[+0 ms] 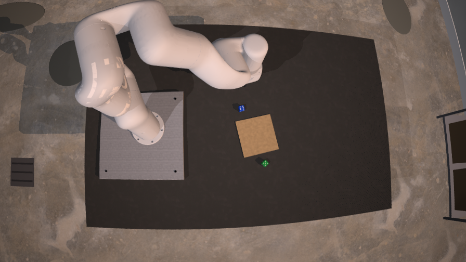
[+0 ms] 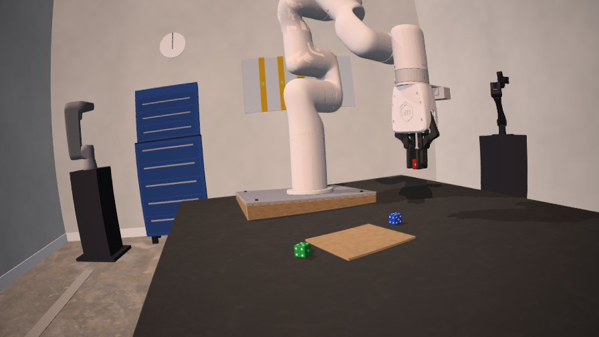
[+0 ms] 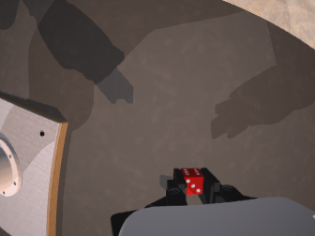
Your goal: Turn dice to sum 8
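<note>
Wrist view shows the hand (image 3: 193, 193) grasping a red die (image 3: 193, 182), held high above the bench (image 2: 460, 272) and beyond the mat's (image 2: 360, 241) far side. A blue die (image 2: 394, 218) sits just beside the mat's far edge, a green die (image 2: 302, 249) just off its near corner. Carrying the red die is probably the step in hand; next it needs lowering flat onto the mat, with a suitable face up.

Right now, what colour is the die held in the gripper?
Red die with white pips, clearest in the wrist view.
</note>
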